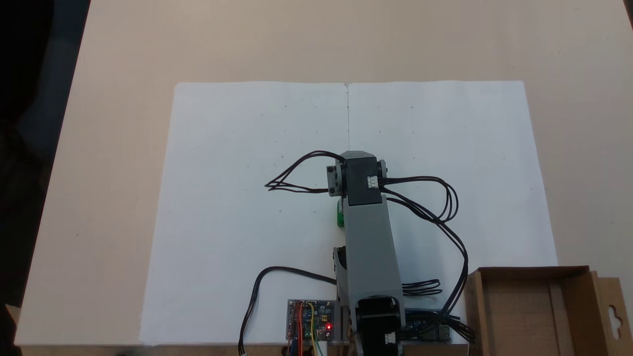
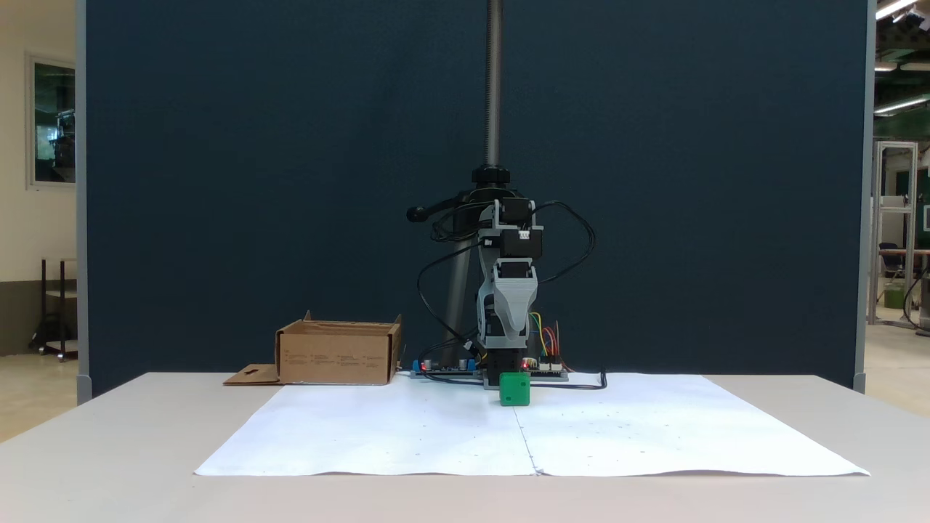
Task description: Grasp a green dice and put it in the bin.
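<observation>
dark blue partition (image 2: 290, 181), beige table (image 2: 109, 436), ceiling strip lights (image 2: 897, 9)

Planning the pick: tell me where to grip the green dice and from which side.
Judging by its pose, grip the green dice across two opposite flat side faces, coming straight down from above. It sits flat on the white paper, its sides free.

A glossy green plastic dice (image 2: 514, 388) sits on matt white paper (image 1: 237, 222) over a smooth beige table (image 1: 109, 148), near a rough brown cardboard box (image 2: 336, 354).
</observation>
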`<act>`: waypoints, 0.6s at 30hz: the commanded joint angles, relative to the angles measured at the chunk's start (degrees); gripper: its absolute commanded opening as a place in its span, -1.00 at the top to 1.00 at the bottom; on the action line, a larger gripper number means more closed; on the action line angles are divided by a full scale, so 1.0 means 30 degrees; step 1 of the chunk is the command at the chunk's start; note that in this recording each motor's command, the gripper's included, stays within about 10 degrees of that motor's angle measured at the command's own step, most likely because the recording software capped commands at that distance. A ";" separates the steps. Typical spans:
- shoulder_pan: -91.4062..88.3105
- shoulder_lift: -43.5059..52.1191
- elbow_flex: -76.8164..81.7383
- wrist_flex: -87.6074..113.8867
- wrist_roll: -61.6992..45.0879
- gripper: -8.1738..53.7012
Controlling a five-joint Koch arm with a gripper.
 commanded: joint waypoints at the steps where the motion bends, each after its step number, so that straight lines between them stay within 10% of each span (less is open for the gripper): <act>1: -0.0029 0.2344 -0.0088 0.1758 -0.1787 -0.75; 18: -0.0088 0.2314 0.1582 0.3574 -0.1729 -0.77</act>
